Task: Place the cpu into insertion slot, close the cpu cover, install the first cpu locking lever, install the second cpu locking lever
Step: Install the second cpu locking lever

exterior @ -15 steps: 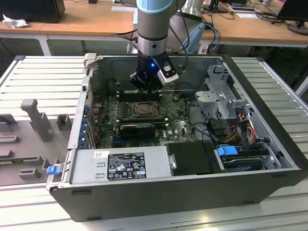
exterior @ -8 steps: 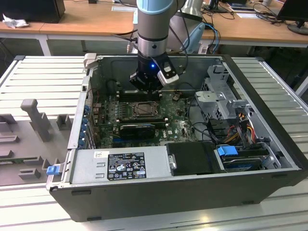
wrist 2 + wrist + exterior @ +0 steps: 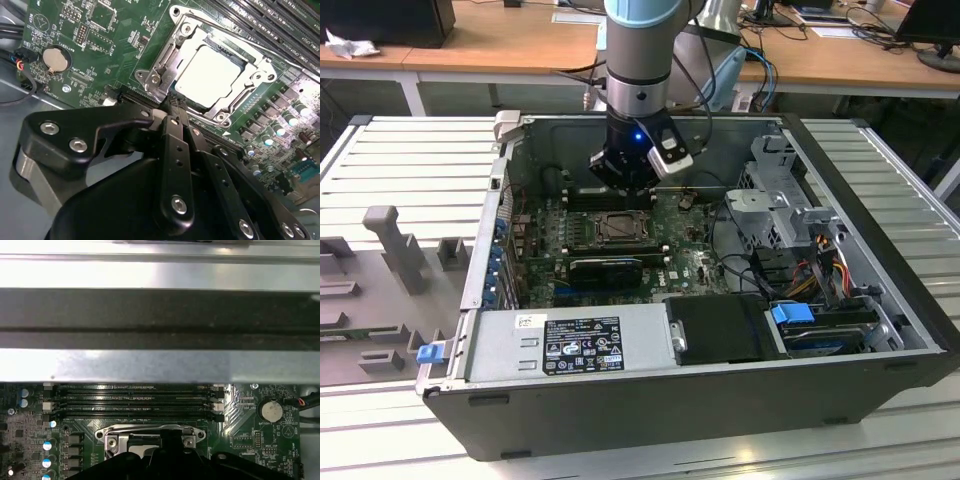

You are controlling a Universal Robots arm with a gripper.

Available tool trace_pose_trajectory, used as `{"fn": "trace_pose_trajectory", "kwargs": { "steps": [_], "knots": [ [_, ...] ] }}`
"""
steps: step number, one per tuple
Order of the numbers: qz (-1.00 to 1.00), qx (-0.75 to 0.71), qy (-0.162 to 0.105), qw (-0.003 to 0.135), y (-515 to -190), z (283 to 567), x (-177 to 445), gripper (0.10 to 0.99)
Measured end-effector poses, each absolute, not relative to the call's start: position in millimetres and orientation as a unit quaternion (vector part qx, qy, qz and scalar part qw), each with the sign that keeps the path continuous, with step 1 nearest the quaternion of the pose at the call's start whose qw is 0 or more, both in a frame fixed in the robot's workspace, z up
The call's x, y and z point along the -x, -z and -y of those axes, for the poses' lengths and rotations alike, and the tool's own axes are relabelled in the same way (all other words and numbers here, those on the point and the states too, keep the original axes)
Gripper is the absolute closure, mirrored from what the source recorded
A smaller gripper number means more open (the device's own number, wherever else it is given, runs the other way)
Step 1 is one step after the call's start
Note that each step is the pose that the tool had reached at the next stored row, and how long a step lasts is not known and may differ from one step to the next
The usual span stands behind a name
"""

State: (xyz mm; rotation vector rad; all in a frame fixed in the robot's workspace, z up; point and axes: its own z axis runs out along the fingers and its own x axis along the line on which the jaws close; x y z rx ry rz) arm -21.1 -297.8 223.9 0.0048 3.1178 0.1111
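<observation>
Jaws clenched together, empty, tips beside cpu cover, cpu seated

Even overhead room light; case interior shadowed. Glare whitens metal rails in first wrist view; near gripper body soft-focused.

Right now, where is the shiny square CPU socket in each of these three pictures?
Exterior view: the insertion slot sits mid-way across the green motherboard.
Second wrist view: it is the silvery frame around the pale cpu.
First wrist view: the silvery frame beside the memory slots.
Shared landmark: those long black memory slots.
</observation>
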Motion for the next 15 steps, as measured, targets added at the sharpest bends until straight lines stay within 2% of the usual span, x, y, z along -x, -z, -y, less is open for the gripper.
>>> {"fn": "trace_pose_trajectory", "kwargs": {
  "steps": [11,15],
  "knots": [
    [-0.999,-0.002,-0.036,0.011,-225,321,21,0.98],
    [-0.999,-0.002,-0.036,0.011,-236,321,21,0.98]
  ]
}}
